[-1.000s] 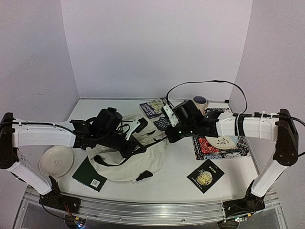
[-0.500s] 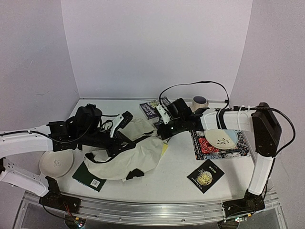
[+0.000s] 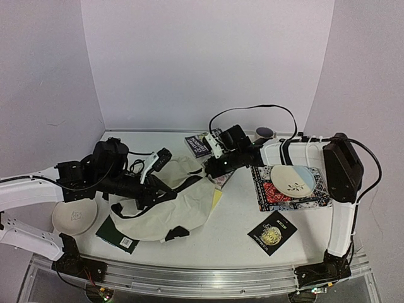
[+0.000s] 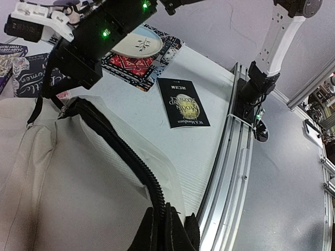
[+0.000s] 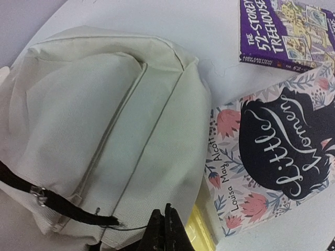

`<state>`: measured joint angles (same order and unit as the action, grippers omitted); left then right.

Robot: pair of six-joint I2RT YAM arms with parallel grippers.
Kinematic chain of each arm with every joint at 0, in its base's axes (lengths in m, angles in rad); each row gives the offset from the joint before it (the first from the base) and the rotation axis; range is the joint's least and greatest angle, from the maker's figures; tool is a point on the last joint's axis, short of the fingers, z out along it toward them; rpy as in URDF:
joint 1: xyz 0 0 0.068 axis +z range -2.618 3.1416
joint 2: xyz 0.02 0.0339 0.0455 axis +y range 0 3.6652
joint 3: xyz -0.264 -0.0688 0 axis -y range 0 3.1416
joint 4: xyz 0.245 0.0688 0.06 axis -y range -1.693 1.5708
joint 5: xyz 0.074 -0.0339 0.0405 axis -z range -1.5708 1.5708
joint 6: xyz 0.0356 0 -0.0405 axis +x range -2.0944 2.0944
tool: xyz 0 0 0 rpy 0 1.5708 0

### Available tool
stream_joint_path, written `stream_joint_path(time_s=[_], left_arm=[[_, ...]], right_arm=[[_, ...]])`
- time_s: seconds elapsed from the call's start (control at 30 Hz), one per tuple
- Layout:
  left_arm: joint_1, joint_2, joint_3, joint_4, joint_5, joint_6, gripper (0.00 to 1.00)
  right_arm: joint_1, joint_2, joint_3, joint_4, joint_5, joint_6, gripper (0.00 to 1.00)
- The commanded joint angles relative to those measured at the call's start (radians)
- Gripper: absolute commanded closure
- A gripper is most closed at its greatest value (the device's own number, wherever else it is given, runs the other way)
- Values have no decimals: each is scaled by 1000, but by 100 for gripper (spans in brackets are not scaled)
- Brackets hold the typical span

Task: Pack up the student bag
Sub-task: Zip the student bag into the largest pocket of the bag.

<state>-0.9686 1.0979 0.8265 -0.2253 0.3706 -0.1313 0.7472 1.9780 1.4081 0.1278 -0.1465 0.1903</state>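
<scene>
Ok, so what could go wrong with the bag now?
The left hand pinches only the black zipper edge of the student bag, so the floppy cloth might slip out. The Little Women book lies right against the bag beside the right hand, so a tug may drag it. The green book sits near the front edge of the table and could get pushed off.
</scene>
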Motion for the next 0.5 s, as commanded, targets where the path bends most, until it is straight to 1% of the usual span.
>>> stream_joint_path(time_s=[0.0,0.1,0.13,0.17,0.23,0.27,0.3,0.4,0.47], left_arm=[[-20,17,44,82,105,5,100],[-21,12,43,83,77,9,100],[-21,11,40,83,55,8,100],[-21,13,38,83,22,5,100],[-20,29,39,83,-72,-2,100],[-19,42,43,83,-111,-9,100],[-19,57,49,82,-156,-12,100],[-16,104,87,74,-282,-11,100],[-3,129,121,63,-345,4,100]], right_arm=[[-26,13,87,0,-26,-28,100],[-26,20,104,-1,-32,-38,100],[-26,16,102,-1,-33,-38,98],[-26,9,99,0,-34,-38,95],[-26,-17,86,4,-36,-38,82],[-26,-37,74,7,-33,-37,78],[-26,-55,64,9,-28,-37,75],[-25,-120,33,10,-11,-37,69],[-26,-161,10,12,-4,-37,64]])
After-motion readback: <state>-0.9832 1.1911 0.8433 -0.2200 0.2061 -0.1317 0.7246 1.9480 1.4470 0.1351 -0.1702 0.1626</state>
